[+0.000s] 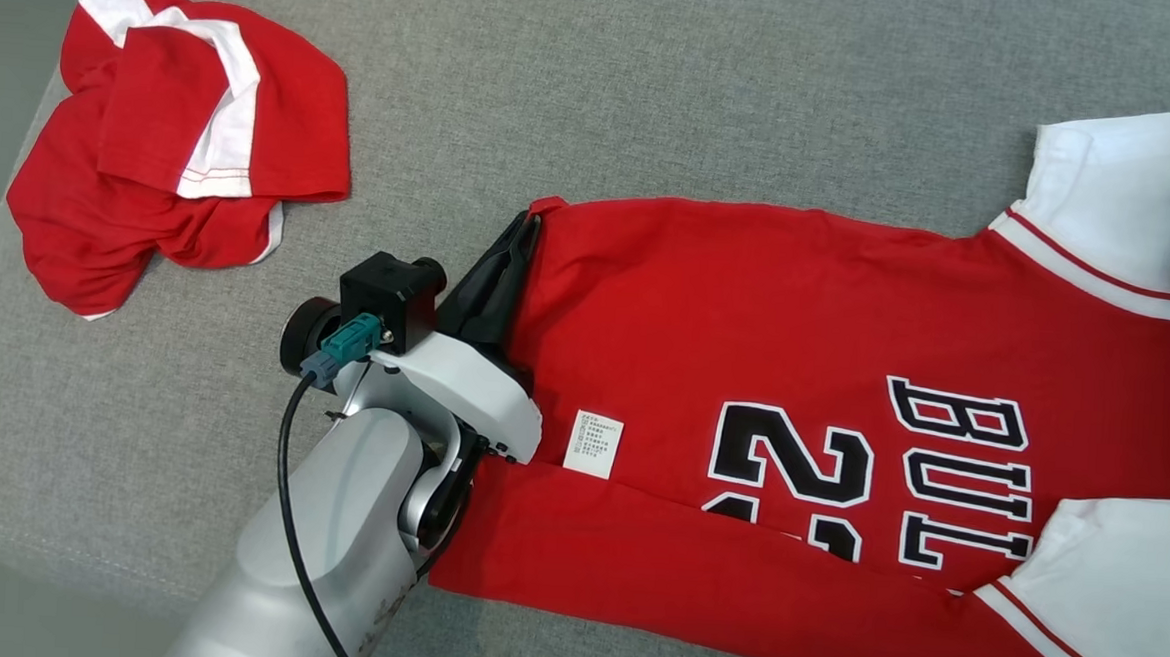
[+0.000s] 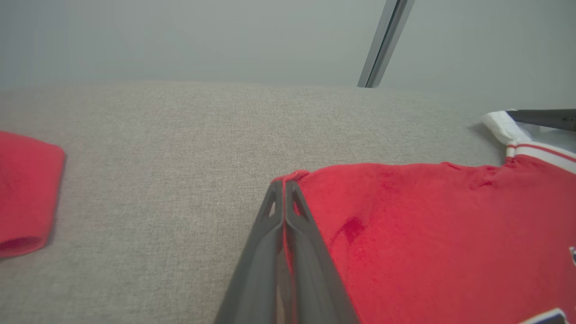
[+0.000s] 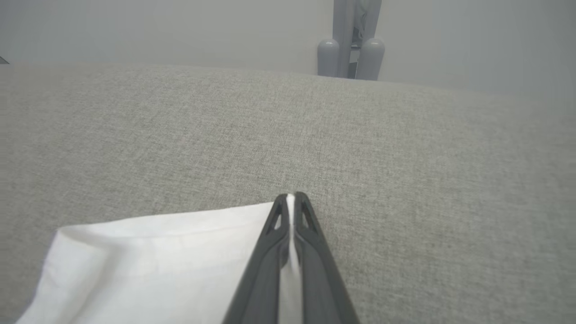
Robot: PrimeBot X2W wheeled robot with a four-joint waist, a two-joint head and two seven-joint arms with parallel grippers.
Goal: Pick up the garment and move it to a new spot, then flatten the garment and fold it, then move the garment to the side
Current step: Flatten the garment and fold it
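Left jaws grip the jersey (image 1: 746, 307) hem — right jaws its white sleeve (image 3: 157, 252).

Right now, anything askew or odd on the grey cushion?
The red jersey has its near edge folded over, hiding part of the black number and baring its care label. A second red-and-white garment lies crumpled at the upper left of the head view.

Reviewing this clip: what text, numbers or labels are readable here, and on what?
"BUL", black letters on the red jersey; the rest is hidden.
"2", then a second digit cut off by the fold, on the jersey.
White label on the jersey: print too small to read.
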